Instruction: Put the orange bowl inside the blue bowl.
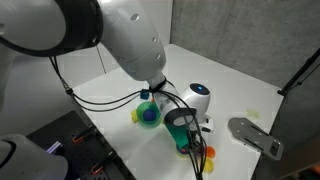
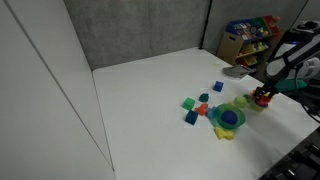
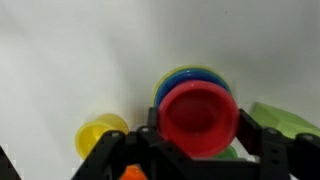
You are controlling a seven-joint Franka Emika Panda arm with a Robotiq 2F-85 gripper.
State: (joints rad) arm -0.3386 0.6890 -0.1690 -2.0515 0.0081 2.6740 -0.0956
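The red-orange bowl (image 3: 198,118) sits between the two black fingers of my gripper (image 3: 200,135), which is shut on its sides. In both exterior views it shows as a red spot at the gripper tips (image 2: 262,98), by the table's edge (image 1: 208,152). A dark blue bowl ringed by a green-yellow piece (image 3: 188,75) lies just beyond the held bowl; it also shows in both exterior views (image 1: 148,115) (image 2: 228,118). I cannot pick out a separate small bright-blue bowl in any view.
A small yellow bowl (image 3: 100,135) lies beside the ringed bowl. A green piece (image 3: 285,120) lies close to the gripper. Several small coloured blocks (image 2: 192,105) are scattered on the white table (image 2: 150,110). A white-and-blue joint is part of my own arm.
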